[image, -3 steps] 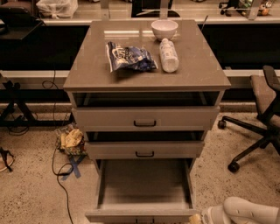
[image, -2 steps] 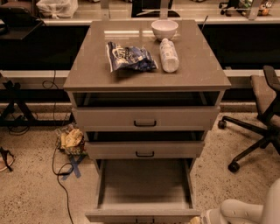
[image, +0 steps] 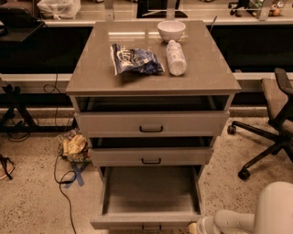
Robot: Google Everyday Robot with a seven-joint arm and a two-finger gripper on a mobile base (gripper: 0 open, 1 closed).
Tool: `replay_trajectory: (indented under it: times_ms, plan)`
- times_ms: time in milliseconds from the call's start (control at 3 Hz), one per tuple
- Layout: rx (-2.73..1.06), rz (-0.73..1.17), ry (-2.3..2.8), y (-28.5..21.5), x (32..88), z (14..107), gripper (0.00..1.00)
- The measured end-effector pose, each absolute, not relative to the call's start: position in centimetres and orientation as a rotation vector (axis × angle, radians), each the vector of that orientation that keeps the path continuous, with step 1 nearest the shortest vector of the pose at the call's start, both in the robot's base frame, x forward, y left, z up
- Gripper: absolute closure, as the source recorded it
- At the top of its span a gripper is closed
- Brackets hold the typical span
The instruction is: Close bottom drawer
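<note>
Right now the grey-beige, flat-fronted bottom drawer (image: pixel 151 194) sits pulled far out at the lower centre of the frame, its plain grey inside showing. The white robot gripper (image: pixel 198 227) is low at bottom right, just beside the drawer front's right end. Open or closed, I cannot tell.

A speckled beige terrazzo floor (image: pixel 32 201) lies under warm light. Behind runs a long pale-edged counter (image: pixel 68 22), dark beneath, with a white plastic bag (image: pixel 58 7) on it. A black wheeled office chair (image: pixel 274 132) stands at the right. A thin black cable (image: pixel 62 183), a blue tape cross (image: pixel 78 173) and a crumpled yellowish bag (image: pixel 75 147) lie at the left. The gripper (image: pixel 194 227) is low at the bottom edge, right of centre.
</note>
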State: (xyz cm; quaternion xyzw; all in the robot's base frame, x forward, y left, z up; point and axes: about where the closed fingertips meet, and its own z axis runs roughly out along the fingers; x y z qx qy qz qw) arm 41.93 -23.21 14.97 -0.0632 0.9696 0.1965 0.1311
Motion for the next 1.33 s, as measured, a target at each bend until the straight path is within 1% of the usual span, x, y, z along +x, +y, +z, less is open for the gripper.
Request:
replay_trajectory:
  times_ms: [333,667,1000,1333]
  plan:
    - [-0.260,0.584,2.728,-20.8,45.3,15.3,1.00]
    - [-0.422,0.682,2.584,-14.8,52.0,16.0,1.00]
    - [-0.514,0.740,2.517,-11.3,54.8,16.2,1.00]
    - [-0.514,0.740,2.517,-11.3,54.8,16.2,1.00]
